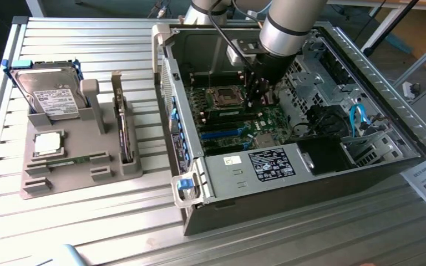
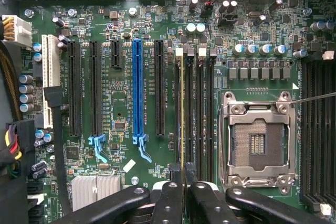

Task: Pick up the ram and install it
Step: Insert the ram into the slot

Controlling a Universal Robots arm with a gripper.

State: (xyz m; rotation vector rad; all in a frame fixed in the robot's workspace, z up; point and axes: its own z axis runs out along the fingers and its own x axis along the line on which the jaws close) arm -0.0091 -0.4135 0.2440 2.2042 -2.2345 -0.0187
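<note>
The ram [image 2: 182, 108] shows edge-on in the wrist view as a thin pale line running along the outermost of the black memory slots [image 2: 199, 108], beside the processor socket [image 2: 257, 142]. My gripper [image 2: 184, 174] is shut on the ram, its two black fingers [image 2: 169, 198] pressed against either side of the near end. In the exterior view the gripper [image 1: 256, 100] reaches down into the open computer case [image 1: 198, 183], just above the motherboard [image 1: 235, 119] next to the socket. How deep the ram sits in the slot I cannot tell.
A blue expansion slot [image 2: 137, 87] and black ones lie beside the memory slots. Case walls, the power supply [image 1: 272, 163] and blue cables [image 1: 357, 119] hem in the arm. On the exterior view's left, a grey fixture [image 1: 65, 177] carries a hard drive [image 1: 50, 97] and a processor [image 1: 48, 143].
</note>
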